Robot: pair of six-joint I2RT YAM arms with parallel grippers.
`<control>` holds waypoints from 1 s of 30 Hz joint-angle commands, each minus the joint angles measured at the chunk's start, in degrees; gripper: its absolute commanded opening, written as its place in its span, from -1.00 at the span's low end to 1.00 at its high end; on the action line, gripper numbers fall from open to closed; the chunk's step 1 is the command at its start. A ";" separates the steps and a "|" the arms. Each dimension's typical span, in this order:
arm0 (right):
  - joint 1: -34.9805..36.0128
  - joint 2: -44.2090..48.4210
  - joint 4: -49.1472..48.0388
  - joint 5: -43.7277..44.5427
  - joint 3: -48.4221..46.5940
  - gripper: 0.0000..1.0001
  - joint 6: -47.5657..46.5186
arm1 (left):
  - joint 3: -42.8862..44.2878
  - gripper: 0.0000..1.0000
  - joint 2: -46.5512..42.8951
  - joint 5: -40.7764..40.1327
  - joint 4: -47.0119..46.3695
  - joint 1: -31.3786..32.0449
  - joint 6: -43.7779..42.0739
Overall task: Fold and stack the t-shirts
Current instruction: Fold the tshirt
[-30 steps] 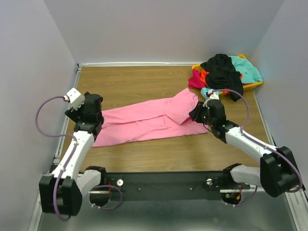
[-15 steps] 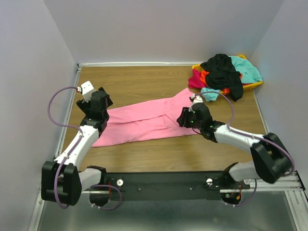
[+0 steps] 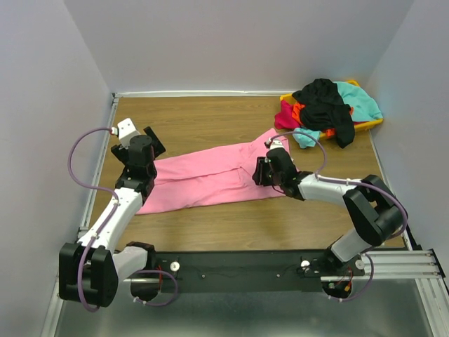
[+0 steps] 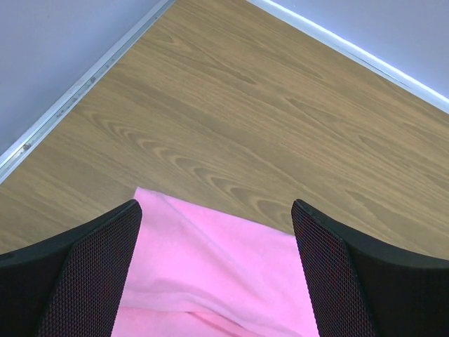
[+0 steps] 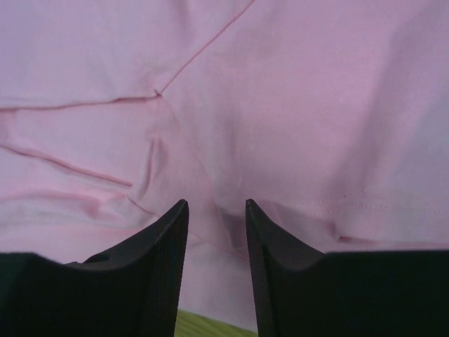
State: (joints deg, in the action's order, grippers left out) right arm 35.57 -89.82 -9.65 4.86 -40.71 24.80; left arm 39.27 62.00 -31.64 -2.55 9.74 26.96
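A large bright pink t-shirt lies stretched out flat across the middle of the table. My left gripper is open above its far left corner; in the left wrist view the pink cloth lies between the wide-apart fingers. My right gripper is low over the shirt's right part. Its jaws stand a narrow gap apart with wrinkled pink cloth under them, and I see nothing pinched. A black t-shirt, a teal one, an orange-red one and a magenta one are heaped at the back right.
The heap sits in a yellow bin in the far right corner. Grey walls close the table on the left, back and right, with a white strip along the wall's foot. Bare wood lies behind the pink shirt.
My right gripper has moved left, from the shirt's right end onto the cloth. My left gripper has moved right and farther back to the shirt's far left corner.
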 commanded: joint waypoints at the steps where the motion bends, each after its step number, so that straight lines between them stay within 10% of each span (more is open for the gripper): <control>1: 0.37 -2.81 -0.02 3.57 -2.09 -0.10 -0.89 | -0.94 0.91 -1.26 0.96 -0.97 -0.33 -0.86; 10: 0.29 -4.13 2.00 4.19 -2.44 -0.30 -1.33 | -1.47 0.91 -2.06 0.79 -0.88 -0.33 -0.86; 19: 0.29 -4.14 4.02 2.00 -5.87 -0.96 -1.42 | -1.56 0.91 -2.32 0.44 -0.88 -0.33 -0.94; 30: 0.20 -0.44 7.98 0.14 -7.11 -0.96 0.08 | -1.56 0.91 -2.76 0.88 -0.88 -0.33 -0.86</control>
State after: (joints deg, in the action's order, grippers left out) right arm 35.57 -91.85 -4.38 5.30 -46.76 24.01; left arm 38.33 60.53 -31.20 -2.57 9.74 26.76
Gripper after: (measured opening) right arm 0.014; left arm 0.954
